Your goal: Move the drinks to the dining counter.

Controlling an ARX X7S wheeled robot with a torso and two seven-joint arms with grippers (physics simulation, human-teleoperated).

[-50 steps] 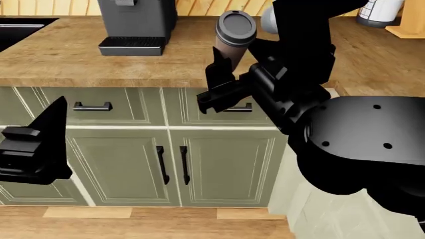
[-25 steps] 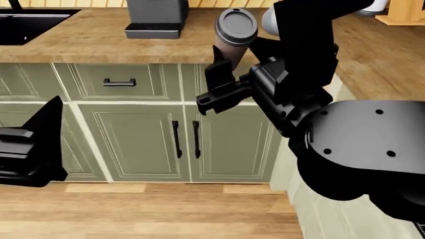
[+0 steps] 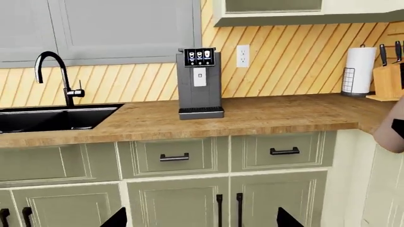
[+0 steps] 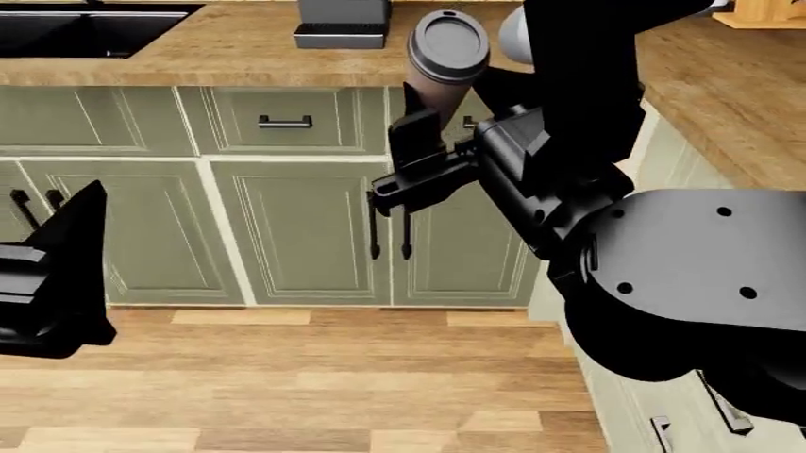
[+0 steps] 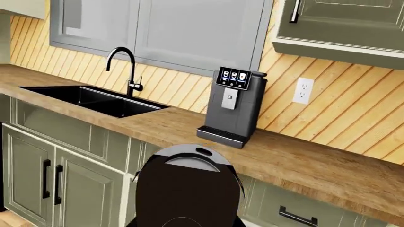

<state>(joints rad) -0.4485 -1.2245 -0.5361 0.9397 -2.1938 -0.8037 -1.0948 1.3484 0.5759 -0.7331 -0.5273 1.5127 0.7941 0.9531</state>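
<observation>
A slim dark brown paper cup (image 4: 441, 71) with a dark lid, one of the drinks, stands upright in my right gripper (image 4: 432, 118), which is shut on its body in front of the green cabinets. In the right wrist view the cup (image 5: 187, 189) fills the near middle and hides the jaws. My left gripper (image 4: 59, 274) hangs low at the left of the head view. It is open, with its two fingertips (image 3: 117, 219) wide apart around nothing. The dining counter is out of view.
A brown wood-grain worktop (image 4: 240, 47) runs along the wall and turns a corner at the right (image 4: 730, 85). On it stand a grey coffee machine (image 3: 199, 82), a black sink (image 3: 54, 118) with a tap, a paper towel roll (image 3: 360, 70) and a knife block (image 3: 388, 78). Wooden floor (image 4: 290, 377) lies below.
In the head view the worktop, coffee machine and cabinets have slid up and to the right, and more floor shows. The cup stays held in my right gripper.
</observation>
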